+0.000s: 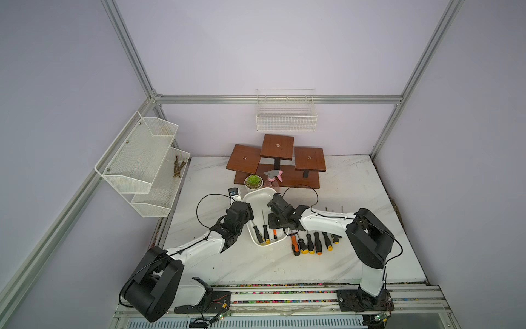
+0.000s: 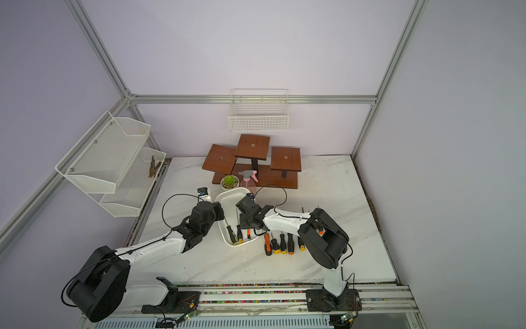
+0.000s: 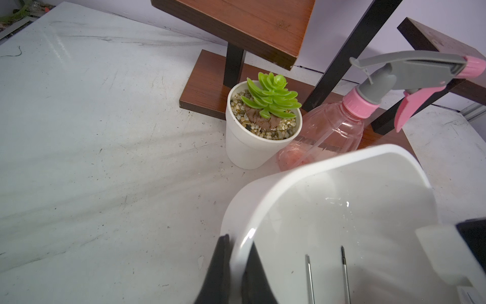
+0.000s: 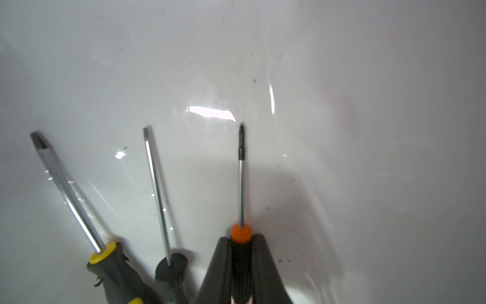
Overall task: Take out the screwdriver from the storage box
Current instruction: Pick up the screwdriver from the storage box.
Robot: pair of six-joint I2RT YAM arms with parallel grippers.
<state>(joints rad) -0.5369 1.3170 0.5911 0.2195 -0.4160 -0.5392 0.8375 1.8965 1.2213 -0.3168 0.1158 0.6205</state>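
The storage box [image 1: 256,194] [image 2: 227,194] is a shallow white tub in the middle of the marble table. My left gripper [image 3: 238,252] is shut on its rim [image 3: 263,189], one finger outside and one inside the wall. Inside the box, my right gripper [image 4: 241,243] is shut on the black grip of a screwdriver [image 4: 241,184] with an orange collar, whose shaft points away from the wrist over the box floor. Two more screwdrivers lie beside it in the box: a yellow-and-grey one [image 4: 105,259] and a black one [image 4: 171,267]. In both top views the right wrist hides the grasp.
Several screwdrivers [image 1: 313,242] lie in a row on the table right of the box. A potted succulent [image 1: 253,181], a pink spray bottle [image 1: 273,178] and a brown wooden stand [image 1: 277,162] stand just behind it. A wire basket [image 1: 286,114] and a mesh shelf [image 1: 142,162] hang on the walls.
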